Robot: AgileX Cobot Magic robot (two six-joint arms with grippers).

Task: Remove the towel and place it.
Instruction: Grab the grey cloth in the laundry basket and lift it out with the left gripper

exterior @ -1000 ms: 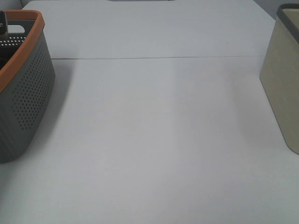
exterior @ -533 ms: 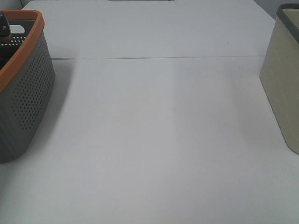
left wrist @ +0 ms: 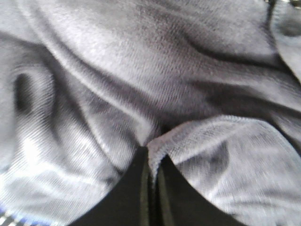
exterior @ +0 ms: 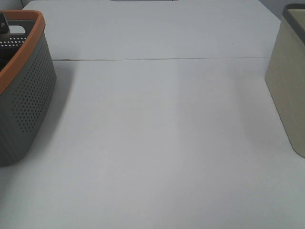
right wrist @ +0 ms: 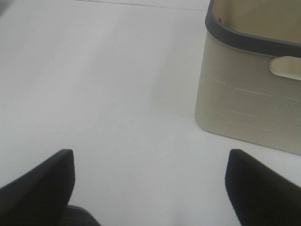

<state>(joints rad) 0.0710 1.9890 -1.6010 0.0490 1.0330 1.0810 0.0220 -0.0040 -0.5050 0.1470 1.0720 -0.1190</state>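
A staged test bench of the laboratory kind is suggested, though the room itself cannot be told. The exterior high view is filled by a plain matt white tabletop (exterior: 157, 143), which is made of two panels joined at a thin straight seam (exterior: 162, 59). Household laundry goods are set out on it. A grey perforated plastic basket with an orange rim (exterior: 28, 95) is placed at the left edge. A beige plastic basket with a dark grey rim (exterior: 288, 90) is placed at the right edge, well apart from the first. A grey terry towel (left wrist: 141, 70) is shown crumpled in the left wrist view. Even, flat light is cast across the surface, and only soft shadows are thrown beside the baskets.
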